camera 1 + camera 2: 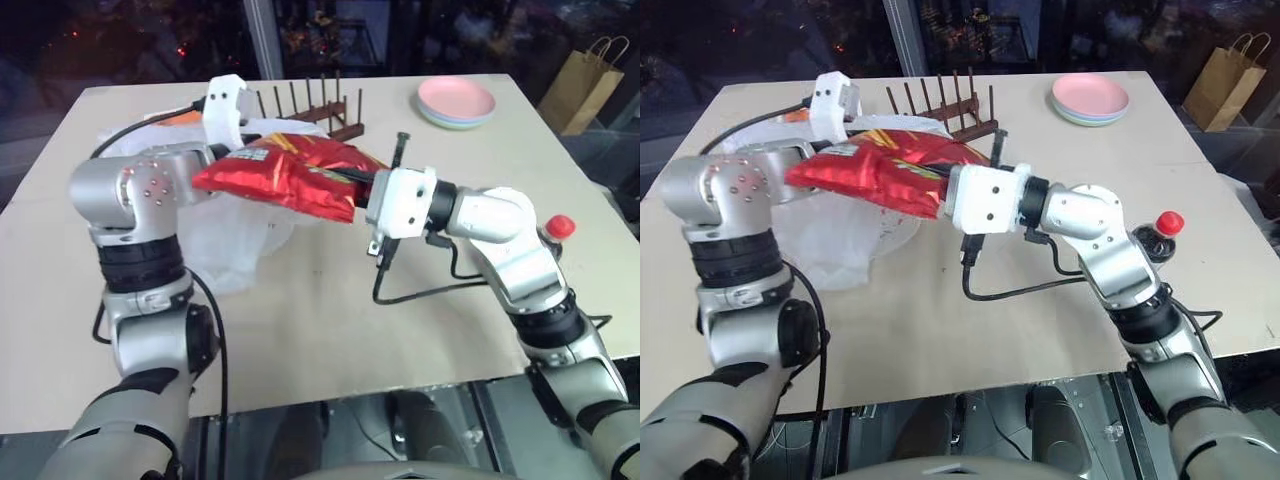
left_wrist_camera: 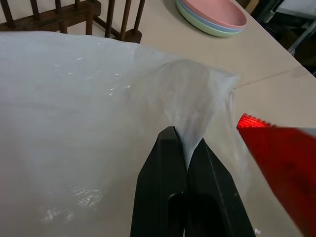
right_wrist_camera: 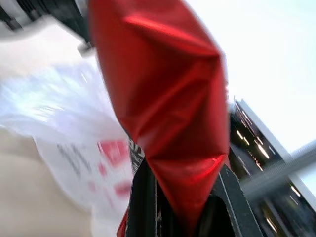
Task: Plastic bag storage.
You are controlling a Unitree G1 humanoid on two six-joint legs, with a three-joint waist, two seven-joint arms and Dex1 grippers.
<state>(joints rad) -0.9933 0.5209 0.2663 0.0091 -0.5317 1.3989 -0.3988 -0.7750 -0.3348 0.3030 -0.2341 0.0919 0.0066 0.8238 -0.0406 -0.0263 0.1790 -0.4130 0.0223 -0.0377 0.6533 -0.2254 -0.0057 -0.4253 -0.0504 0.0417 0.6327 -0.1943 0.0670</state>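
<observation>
Left of centre in the head view, our left gripper (image 2: pixel 186 148) is clamped on a pinch of the plastic bag (image 1: pixel 235 245), which lies crumpled on the table (image 1: pixel 330 330). Our right gripper (image 3: pixel 185 197) grips the red snack packet (image 1: pixel 285 175) above the bag.

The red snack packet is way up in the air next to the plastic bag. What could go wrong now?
The right gripper pinches the red snack packet by just one end, so it might slip and fall on the table. The left gripper holds only a thin fold of the plastic bag; that film could tear or pull free. The bag's mouth looks floppy, so the packet may miss it.
</observation>
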